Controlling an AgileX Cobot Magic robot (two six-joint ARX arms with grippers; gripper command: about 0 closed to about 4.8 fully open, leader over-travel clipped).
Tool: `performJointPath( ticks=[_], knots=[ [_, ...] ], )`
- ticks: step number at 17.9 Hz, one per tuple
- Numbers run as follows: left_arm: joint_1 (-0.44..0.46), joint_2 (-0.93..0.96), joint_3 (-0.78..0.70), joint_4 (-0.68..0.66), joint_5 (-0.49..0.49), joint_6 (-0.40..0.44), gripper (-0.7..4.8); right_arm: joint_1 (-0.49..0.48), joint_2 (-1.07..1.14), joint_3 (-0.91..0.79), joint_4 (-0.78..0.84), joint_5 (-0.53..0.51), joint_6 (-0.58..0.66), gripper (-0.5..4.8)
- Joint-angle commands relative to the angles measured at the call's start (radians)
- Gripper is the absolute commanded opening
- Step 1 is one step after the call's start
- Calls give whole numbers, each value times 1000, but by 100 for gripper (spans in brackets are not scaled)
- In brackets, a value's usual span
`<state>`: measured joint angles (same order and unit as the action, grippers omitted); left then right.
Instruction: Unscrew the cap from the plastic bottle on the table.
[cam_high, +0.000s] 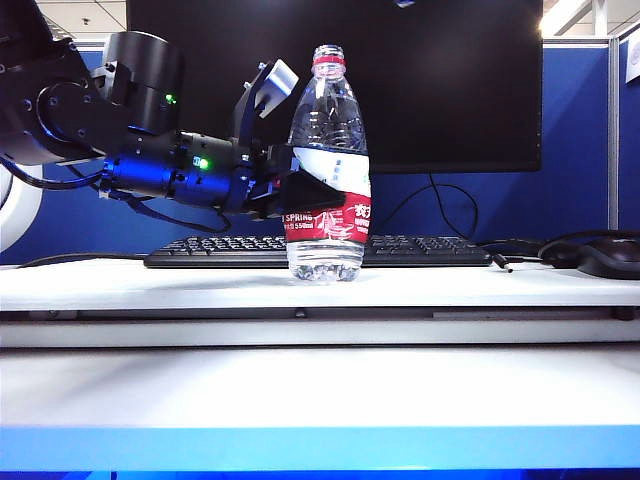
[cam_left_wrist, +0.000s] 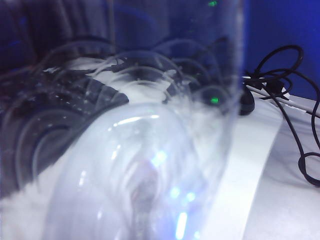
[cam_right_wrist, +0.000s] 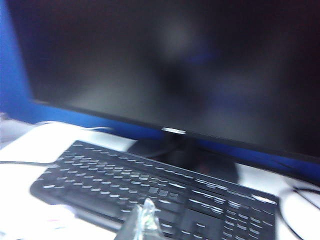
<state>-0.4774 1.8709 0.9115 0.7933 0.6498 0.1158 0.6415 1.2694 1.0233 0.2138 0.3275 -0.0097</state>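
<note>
The clear plastic bottle (cam_high: 327, 160) with its white-and-red label stands upright on the white table (cam_high: 480, 285). My left gripper (cam_high: 318, 192) comes in from the left and is shut on the bottle's labelled middle, one dark finger lying across the label. The bottle's neck (cam_high: 328, 52) shows bare clear thread above a thin red ring; the cap is out of view. In the left wrist view the bottle (cam_left_wrist: 150, 150) fills the picture as a blur and hides the fingers. My right gripper (cam_right_wrist: 143, 221) shows clearly only in its wrist view, its pale fingertips together with nothing visible between them, above the keyboard.
A black keyboard (cam_high: 420, 250) lies just behind the bottle, under a dark monitor (cam_high: 440, 90). A black mouse (cam_high: 610, 255) and looped cables (cam_left_wrist: 285, 95) sit at the right. A blue partition stands at the back. The keyboard (cam_right_wrist: 150, 185) and monitor (cam_right_wrist: 175, 70) fill the right wrist view.
</note>
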Motion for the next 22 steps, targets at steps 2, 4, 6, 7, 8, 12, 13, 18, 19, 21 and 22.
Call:
performJointPath(
  ticks=[2, 4, 6, 7, 8, 12, 13, 18, 19, 21, 22],
  knots=[
    [0, 0, -3, -29, -10, 3, -3, -2, -3, 3, -135, 126, -3, 8],
    [0, 0, -3, -29, -11, 4, -3, -1, -3, 1, -204, 126, -3, 8],
    [0, 0, -3, -29, -11, 5, -1, -1, -3, 1, -211, 126, -3, 8],
    [0, 0, -3, -29, -11, 5, -1, -1, -3, 1, -214, 126, -2, 8],
    [0, 0, -3, -29, -11, 7, -1, 1, -3, 1, -234, 114, 0, 8],
    [0, 0, -3, -29, -11, 7, 30, 2, -3, 1, -299, 51, 36, 8],
    [0, 0, -3, -30, -11, 7, 30, 3, -3, 1, -299, 51, 36, 8],
    [1, 0, -3, -33, -11, 8, 31, 7, -3, 1, -299, 51, 40, 8],
    [1, 0, -3, -33, -11, 8, 35, 7, -3, 1, -299, 51, 40, 8],
    [1, 0, -3, -36, -11, 8, 97, 7, -3, 1, -300, 51, 40, 8],
    [1, 0, -3, -36, -11, 8, 97, 7, -3, 1, -300, 51, 40, 8]
  ],
)
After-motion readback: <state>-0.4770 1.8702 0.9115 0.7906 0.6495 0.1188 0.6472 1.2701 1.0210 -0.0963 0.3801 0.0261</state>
